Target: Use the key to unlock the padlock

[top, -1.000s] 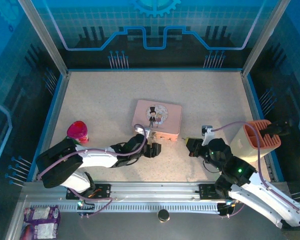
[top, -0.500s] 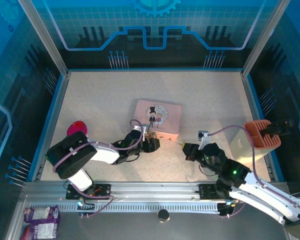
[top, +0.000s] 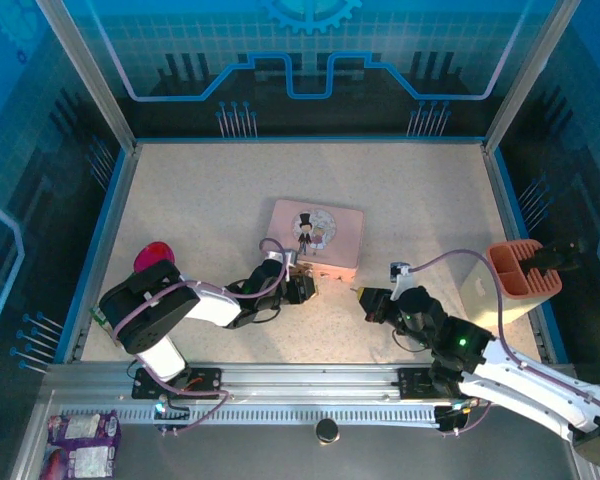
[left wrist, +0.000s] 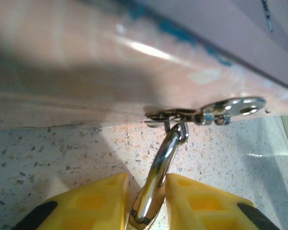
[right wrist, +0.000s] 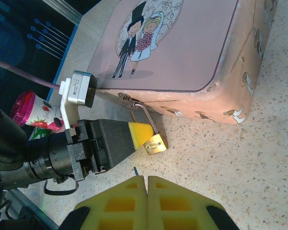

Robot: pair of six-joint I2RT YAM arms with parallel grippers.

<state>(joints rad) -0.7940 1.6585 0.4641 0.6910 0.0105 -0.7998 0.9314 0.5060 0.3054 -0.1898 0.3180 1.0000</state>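
Padlock (right wrist: pixel 155 143), hanging from tin (right wrist: pixel 182 57), sits between fingers of closing left pincer (left wrist: pixel 148 189); right pincer (right wrist: pixel 146 184) pressed together.

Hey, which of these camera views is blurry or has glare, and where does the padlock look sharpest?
Left wrist: the pink tin is a soft blur with a glare streak, while the shackle and the speckled table are fairly sharp. Right wrist: the padlock is crisp and evenly lit. Top external: even light, but the padlock is too small for detail.
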